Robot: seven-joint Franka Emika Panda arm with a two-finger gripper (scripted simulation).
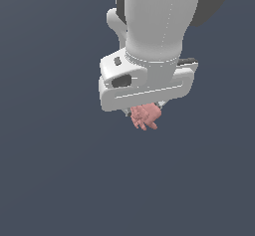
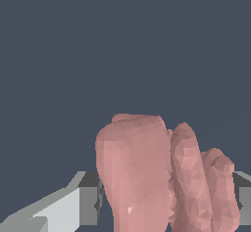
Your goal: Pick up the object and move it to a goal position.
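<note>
The salmon-pink ridged lump (image 1: 144, 116) hangs just under my white gripper (image 1: 145, 111) in the exterior view, only its lower part showing below the gripper body. In the wrist view the lump (image 2: 162, 177) fills the space between my two fingertips (image 2: 88, 199), which press against its sides. My gripper is shut on the lump. The fingers themselves are mostly hidden by the gripper body in the exterior view.
Only a plain dark blue-grey background (image 1: 50, 170) shows around the arm. No other object, edge or goal marker is in view.
</note>
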